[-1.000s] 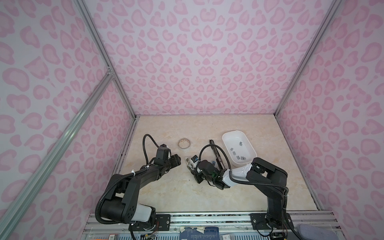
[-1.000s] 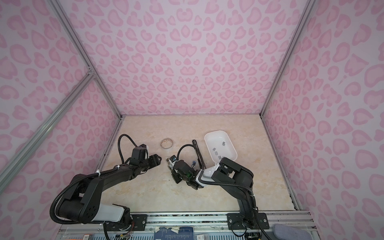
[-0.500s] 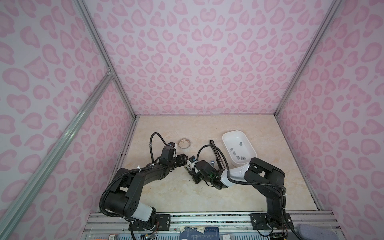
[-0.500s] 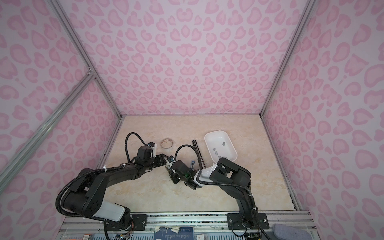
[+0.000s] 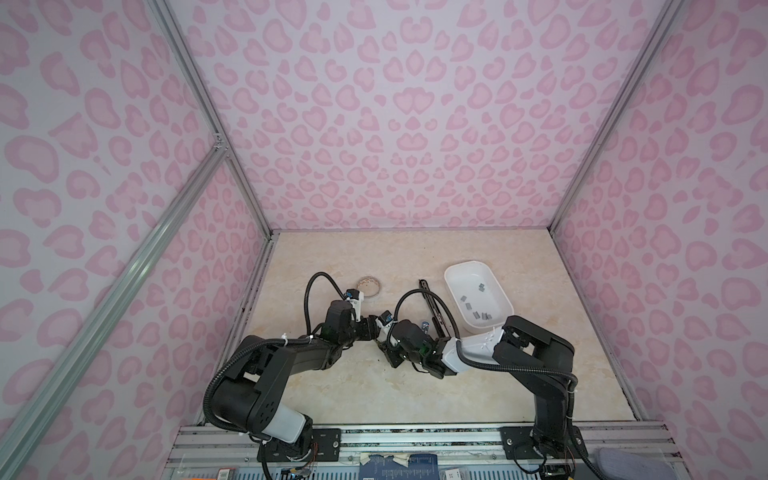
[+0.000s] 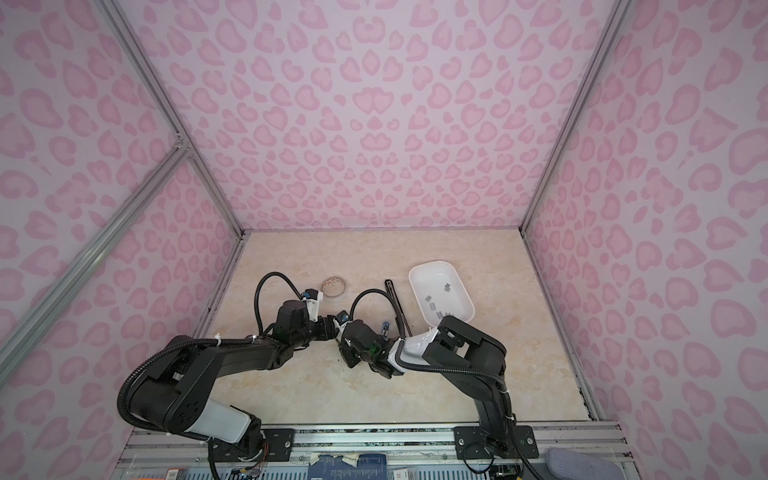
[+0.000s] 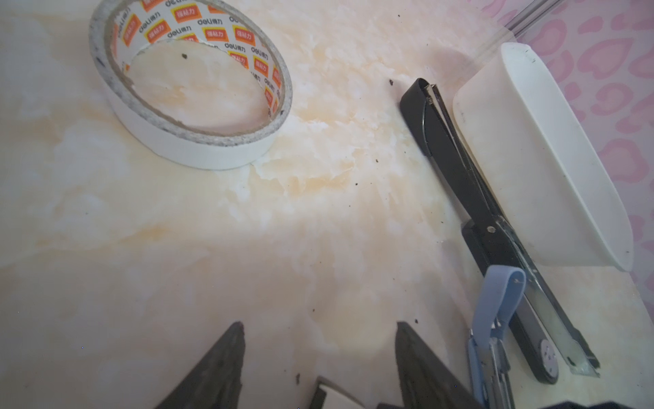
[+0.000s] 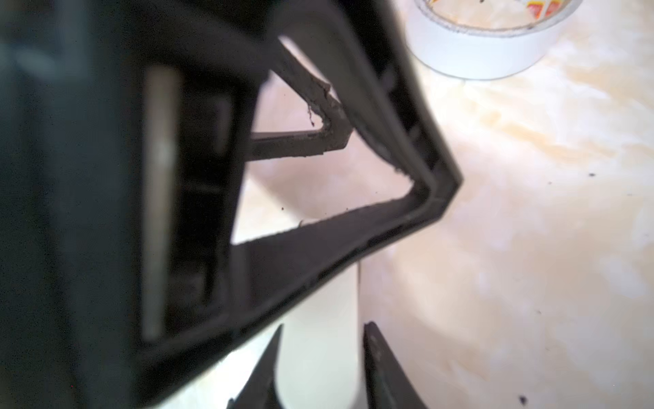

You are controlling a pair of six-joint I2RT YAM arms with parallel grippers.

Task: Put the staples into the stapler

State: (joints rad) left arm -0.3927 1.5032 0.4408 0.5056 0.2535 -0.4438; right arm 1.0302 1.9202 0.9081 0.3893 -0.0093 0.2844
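Several grey staples lie in the white tray at the right. A long black stapler lies beside the tray, and a small blue stapler sits at its near end. My two grippers meet at mid-table. The right gripper has a white block-shaped object between its fingers, with a thin gap on one side. The left gripper stands open, its fingers either side of that object's other end. In both top views the grippers hide the object.
A roll of white tape lies just behind the left gripper. In the left wrist view the black stapler lies between the tape and the tray wall. Pink patterned walls close in the table.
My left gripper has swung right until it meets the right gripper and the white object. The right jaws have widened around that object.
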